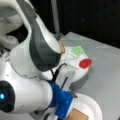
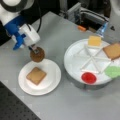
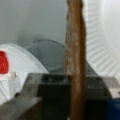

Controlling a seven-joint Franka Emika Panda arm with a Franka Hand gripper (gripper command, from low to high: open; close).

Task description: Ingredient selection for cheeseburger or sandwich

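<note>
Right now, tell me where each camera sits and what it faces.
Front view: behind the arm, over its white links, toward the divided tray.
Front view: high across the table, showing gripper holding the patty beside the plate with toast.
Wrist view: along the fingers, patty edge-on.
All show the tomato.

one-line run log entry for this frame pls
gripper: shut on patty | patty: above paper plate edge | plate: one toast square | tray: cheese, toast, lettuce, tomato
</note>
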